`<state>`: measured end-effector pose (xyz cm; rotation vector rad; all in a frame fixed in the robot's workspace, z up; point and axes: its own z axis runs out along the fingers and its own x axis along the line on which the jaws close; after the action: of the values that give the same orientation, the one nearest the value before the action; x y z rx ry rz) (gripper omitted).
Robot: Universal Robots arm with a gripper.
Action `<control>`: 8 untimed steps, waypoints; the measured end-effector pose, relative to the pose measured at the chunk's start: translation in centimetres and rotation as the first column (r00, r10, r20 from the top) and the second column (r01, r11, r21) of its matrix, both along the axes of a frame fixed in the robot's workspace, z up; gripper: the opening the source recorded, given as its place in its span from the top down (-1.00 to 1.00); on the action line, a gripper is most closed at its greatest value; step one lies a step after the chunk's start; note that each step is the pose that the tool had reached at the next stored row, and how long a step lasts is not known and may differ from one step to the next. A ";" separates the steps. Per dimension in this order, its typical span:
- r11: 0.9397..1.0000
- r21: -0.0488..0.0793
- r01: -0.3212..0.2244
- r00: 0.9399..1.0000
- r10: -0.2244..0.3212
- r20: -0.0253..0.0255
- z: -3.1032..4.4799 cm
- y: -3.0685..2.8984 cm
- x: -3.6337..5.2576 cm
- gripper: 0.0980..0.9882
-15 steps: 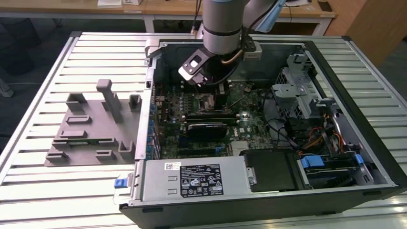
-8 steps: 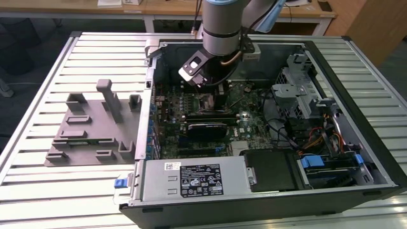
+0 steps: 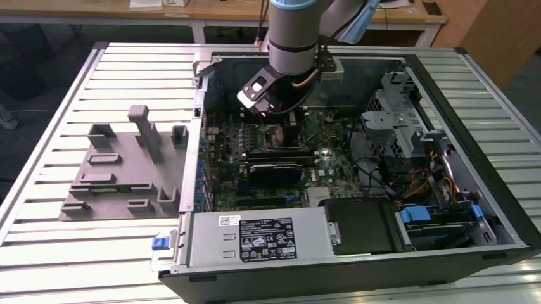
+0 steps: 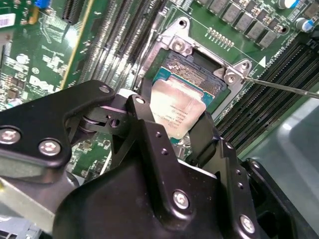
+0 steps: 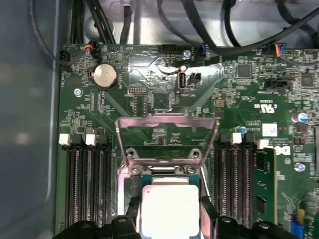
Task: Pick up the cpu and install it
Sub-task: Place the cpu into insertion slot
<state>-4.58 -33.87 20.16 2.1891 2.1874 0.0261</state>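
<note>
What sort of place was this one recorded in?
Likely a robotics lab or workshop: an open computer case lies on a slatted metal table, a grey fixture plate beside it, wooden desks behind.

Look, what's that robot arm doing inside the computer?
The robot arm reaches into an open computer case. Its hand grips the cpu, a small silver square, right at the socket on the green motherboard. The socket's metal frame is flipped up and open. I can't tell whether the chip sits fully in place.
</note>
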 end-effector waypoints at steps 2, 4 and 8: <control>1.000 0.000 0.001 1.000 -0.001 0.000 -0.02 0.04 -0.01 0.00; 1.000 0.000 0.001 1.000 -0.001 0.000 -0.02 0.04 -0.01 0.00; 1.000 0.000 0.001 1.000 -0.001 0.000 -0.05 0.14 -0.23 0.00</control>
<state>-4.81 -33.73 20.10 2.1901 2.1862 0.0264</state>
